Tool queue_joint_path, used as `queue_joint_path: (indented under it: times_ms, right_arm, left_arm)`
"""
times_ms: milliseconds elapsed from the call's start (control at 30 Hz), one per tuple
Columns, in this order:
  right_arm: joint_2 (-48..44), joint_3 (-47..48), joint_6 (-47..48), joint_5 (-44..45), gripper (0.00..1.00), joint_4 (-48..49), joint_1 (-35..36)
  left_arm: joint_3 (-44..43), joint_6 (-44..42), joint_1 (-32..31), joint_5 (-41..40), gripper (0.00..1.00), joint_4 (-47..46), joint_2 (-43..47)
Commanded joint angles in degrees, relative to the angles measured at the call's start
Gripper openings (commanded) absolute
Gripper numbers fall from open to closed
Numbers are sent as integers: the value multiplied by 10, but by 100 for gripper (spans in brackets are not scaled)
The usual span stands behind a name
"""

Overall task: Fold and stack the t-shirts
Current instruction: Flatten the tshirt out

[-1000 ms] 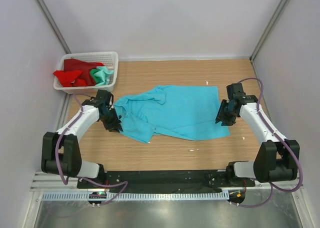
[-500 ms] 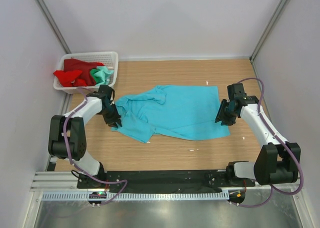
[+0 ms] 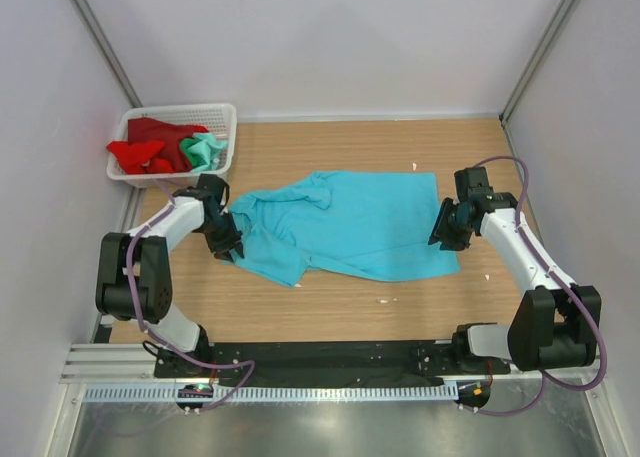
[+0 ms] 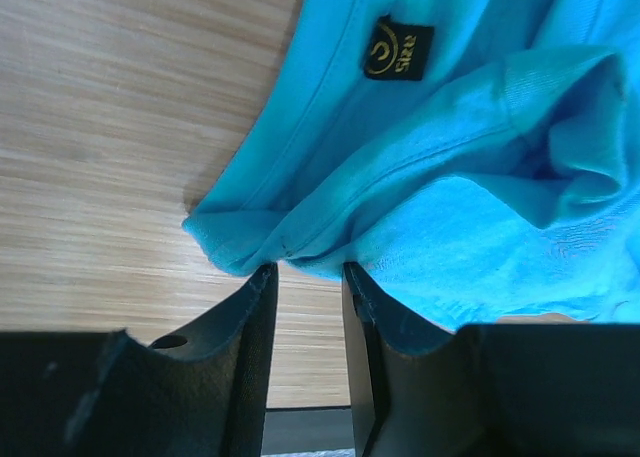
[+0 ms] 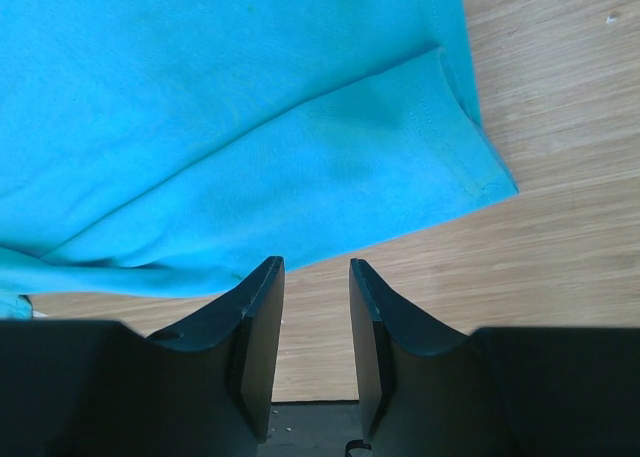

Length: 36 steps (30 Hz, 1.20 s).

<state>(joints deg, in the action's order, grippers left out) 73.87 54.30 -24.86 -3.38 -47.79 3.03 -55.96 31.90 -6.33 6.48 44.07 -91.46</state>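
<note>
On the bench [image 3: 330,299], the left fingers [image 4: 245,327] stand narrowly parted and empty, tips at the blue shirt [image 3: 350,222] lying flat mid-bench. The right fingers [image 5: 255,327] stand likewise at its opposite edge. Far left, a basket [image 3: 185,110] holds a red shirt [image 3: 140,152] and a mint shirt [image 3: 205,149].

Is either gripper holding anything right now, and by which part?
Nothing held: left gripper and right gripper stand open at edges of the turquoise cloth t-shirt.

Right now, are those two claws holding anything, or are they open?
Left gripper: open, tips at the edge of the blue t-shirt, gripping nothing.
Right gripper: open, empty, tips at the same shirt's edge.
</note>
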Motion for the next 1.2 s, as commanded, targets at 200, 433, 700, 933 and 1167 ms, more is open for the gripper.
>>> queue_joint_path:
  times_ms: [200, 433, 700, 933, 1167]
  right_arm:
    - [-10, -2, -10, -5, 39, 10, 0]
    - [-9, -4, -11, -7, 39, 13, 0]
    - [-11, -9, -13, -4, 38, 12, 0]
    - [-3, -15, -25, -5, 38, 16, 0]
    - [5, -17, -28, -14, 38, 20, 1]
  left_arm:
    - [19, -8, 4, 5, 38, -22, -3]
    - [39, -9, 4, 41, 34, -78, -8]
    - [59, -4, 4, 45, 25, -83, 20]
    - [75, 39, 4, 63, 12, -59, 57]
    - [82, 48, 4, 69, 20, -60, 74]
